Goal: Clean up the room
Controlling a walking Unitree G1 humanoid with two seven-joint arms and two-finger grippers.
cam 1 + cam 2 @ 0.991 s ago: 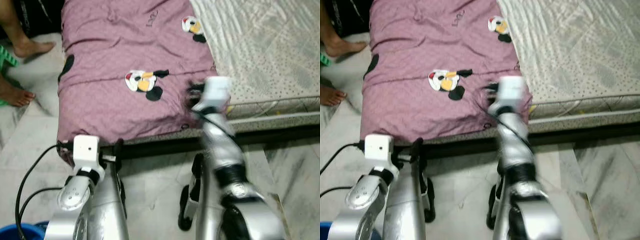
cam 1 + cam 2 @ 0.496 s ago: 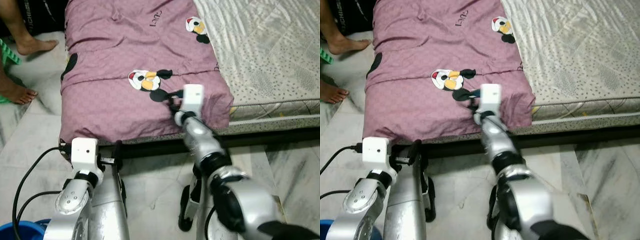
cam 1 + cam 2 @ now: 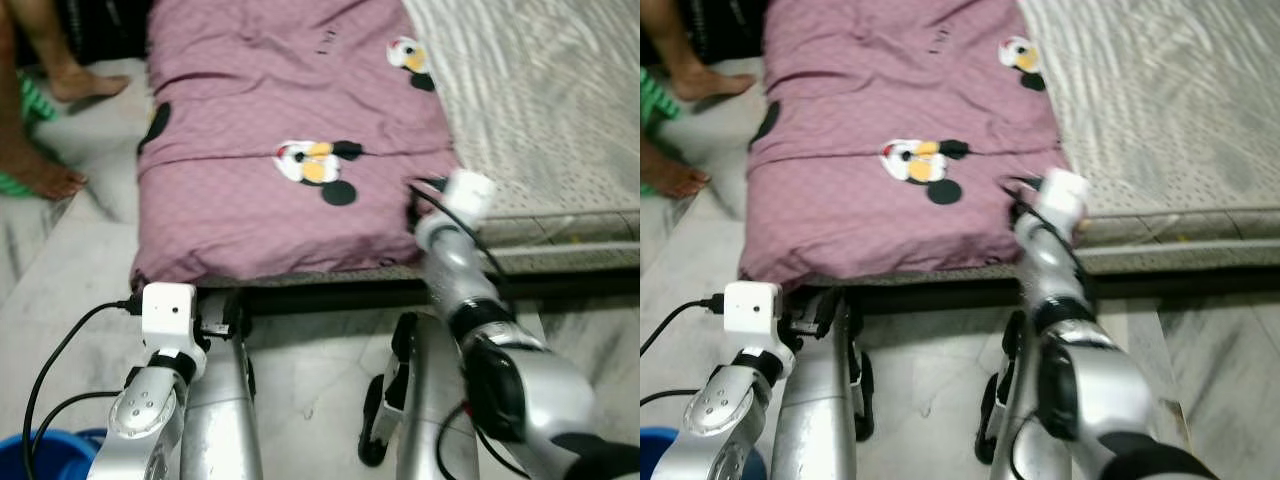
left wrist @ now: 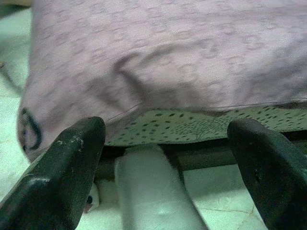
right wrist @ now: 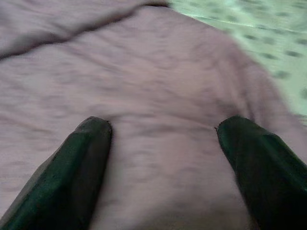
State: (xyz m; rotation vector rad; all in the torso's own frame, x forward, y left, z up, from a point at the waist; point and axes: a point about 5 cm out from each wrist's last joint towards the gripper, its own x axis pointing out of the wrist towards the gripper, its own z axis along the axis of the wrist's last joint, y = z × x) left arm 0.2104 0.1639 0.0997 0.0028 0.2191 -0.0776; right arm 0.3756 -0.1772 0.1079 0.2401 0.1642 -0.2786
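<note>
Lying lengthwise up the bed (image 3: 560, 120), the mauve blanket (image 3: 260, 170) meets the right tool (image 5: 160, 158), spread wide.

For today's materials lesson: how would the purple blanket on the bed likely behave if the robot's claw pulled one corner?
The purple blanket is creased and droops over the mattress edge, so it is probably floppy. It would likely drag and bunch rather than lift whole. The right claw is open over it.

This is a bedroom in a home. A bed (image 3: 560, 215) with a purple cartoon blanket (image 3: 290, 170) sits right ahead of both grippers, on a marble floor (image 3: 60, 270) (someone's bare feet (image 3: 45, 180) stand nearby).
</note>
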